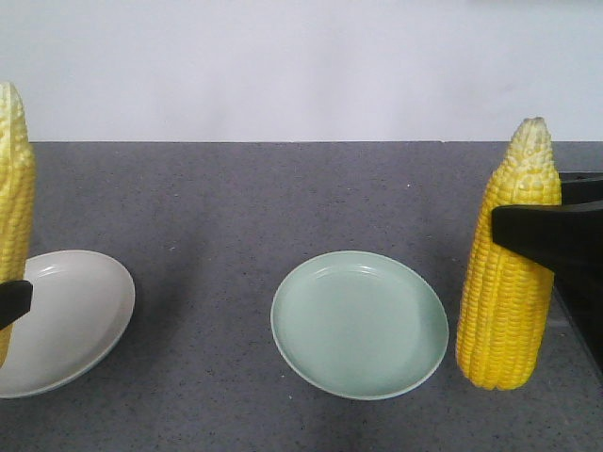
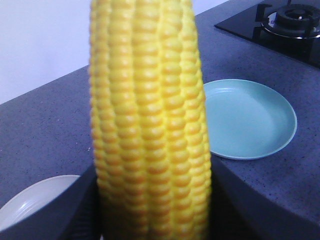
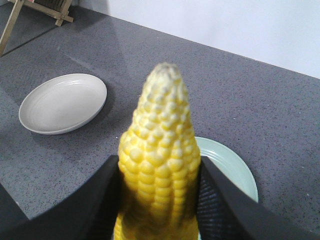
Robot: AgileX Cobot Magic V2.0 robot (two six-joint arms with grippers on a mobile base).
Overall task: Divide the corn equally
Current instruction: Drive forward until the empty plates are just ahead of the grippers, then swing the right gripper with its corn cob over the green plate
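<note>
Your right pincer (image 1: 542, 234) is clamped on a corn cob (image 1: 507, 273), held upright with its pale tip up, at the right of the tabletop (image 1: 236, 198), just beside the green plate (image 1: 359, 323). Your left pincer (image 1: 13, 299) grips a second cob (image 1: 13, 179), also upright, at the far left over the white plate (image 1: 71, 315). Both plates are bare and lie well apart. In the left wrist view a black gas hob (image 2: 280, 22) sits beyond the green plate
</note>
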